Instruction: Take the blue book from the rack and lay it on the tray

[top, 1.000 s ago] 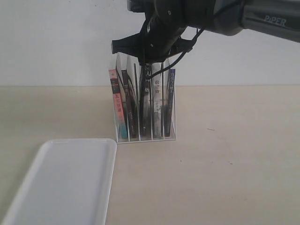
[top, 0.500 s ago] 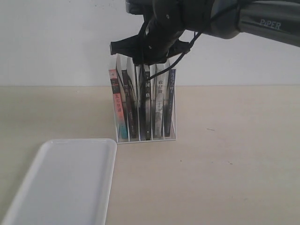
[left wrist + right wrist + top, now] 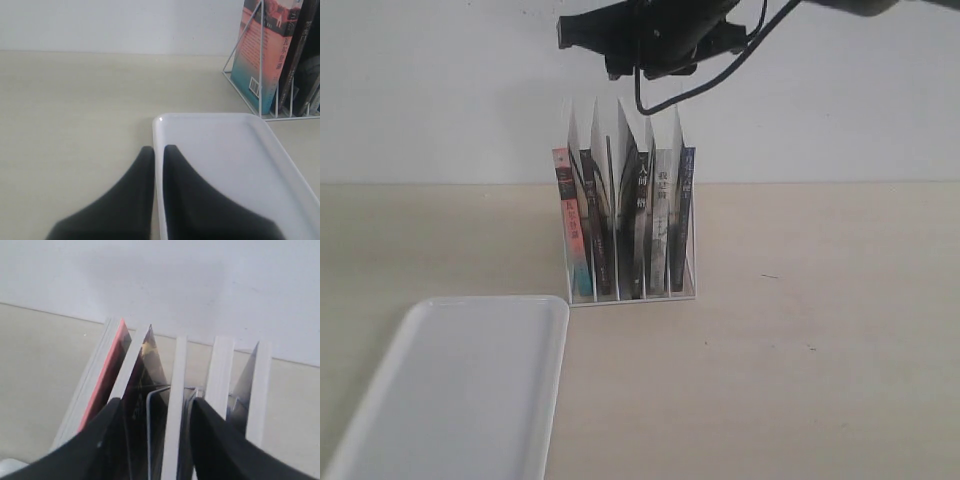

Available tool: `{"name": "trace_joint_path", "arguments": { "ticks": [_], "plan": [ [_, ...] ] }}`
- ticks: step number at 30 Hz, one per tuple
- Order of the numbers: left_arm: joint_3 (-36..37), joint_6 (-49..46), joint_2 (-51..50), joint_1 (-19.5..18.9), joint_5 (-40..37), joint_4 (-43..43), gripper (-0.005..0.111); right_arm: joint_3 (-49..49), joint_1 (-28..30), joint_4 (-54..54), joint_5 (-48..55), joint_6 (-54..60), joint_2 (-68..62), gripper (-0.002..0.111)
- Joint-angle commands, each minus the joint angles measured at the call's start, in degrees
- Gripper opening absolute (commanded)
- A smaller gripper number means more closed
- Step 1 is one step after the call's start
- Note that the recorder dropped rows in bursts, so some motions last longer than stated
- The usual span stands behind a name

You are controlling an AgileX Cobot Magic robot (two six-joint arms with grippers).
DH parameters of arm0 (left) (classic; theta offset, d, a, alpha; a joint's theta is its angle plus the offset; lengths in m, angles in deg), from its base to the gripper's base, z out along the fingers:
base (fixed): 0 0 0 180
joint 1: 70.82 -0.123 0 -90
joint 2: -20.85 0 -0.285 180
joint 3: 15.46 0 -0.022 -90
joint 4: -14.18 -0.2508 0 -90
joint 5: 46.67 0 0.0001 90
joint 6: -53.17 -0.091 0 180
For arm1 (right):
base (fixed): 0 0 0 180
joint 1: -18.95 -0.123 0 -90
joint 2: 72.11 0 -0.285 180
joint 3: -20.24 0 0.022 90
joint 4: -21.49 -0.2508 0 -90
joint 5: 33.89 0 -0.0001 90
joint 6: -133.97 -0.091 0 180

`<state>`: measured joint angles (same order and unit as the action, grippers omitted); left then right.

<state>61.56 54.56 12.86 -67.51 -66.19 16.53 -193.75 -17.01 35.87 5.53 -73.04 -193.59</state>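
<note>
Beige counter [image 3: 820, 350] carries everything. Plain white rectangular plastic tray [image 3: 470, 400] sits front left. Small white wire rack [image 3: 632, 297] is just behind its far corner, books upright in the slots. Thin blue book with dark blue spine [image 3: 680, 225] stands in the right-end slot, untouched. Right gripper [image 3: 156, 407] hovers above the book tops, jaws spread, holding nothing. Left gripper [image 3: 156, 149] is in the air short of the tray, jaws pressed together.

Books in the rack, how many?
5, all upright in the rack. Exterior view, left to right: pink book, black book, second black book, pale grey book, blue book. A thin one could hide between them.
</note>
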Motion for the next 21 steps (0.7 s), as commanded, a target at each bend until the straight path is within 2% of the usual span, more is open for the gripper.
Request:
{"name": "trace_joint_path", "arguments": {
  "ticks": [1,5,18,21],
  "plan": [
    [0.20,0.49,0.20,-0.23,0.24,-0.06,0.006,-0.25,0.09,3.68,3.39,0.29,1.09,0.042],
    [0.20,0.49,0.20,-0.23,0.24,-0.06,0.006,-0.15,0.48,6.51,4.52,-0.99,-0.18,0.042],
    [0.20,0.49,0.20,-0.23,0.24,-0.06,0.006,-0.15,2.09,5.63,5.62,-1.36,-3.59,0.041],
    [0.20,0.49,0.20,-0.23,0.24,-0.06,0.006,-0.15,2.09,5.63,5.33,-1.36,-3.59,0.030]
  ]
}}
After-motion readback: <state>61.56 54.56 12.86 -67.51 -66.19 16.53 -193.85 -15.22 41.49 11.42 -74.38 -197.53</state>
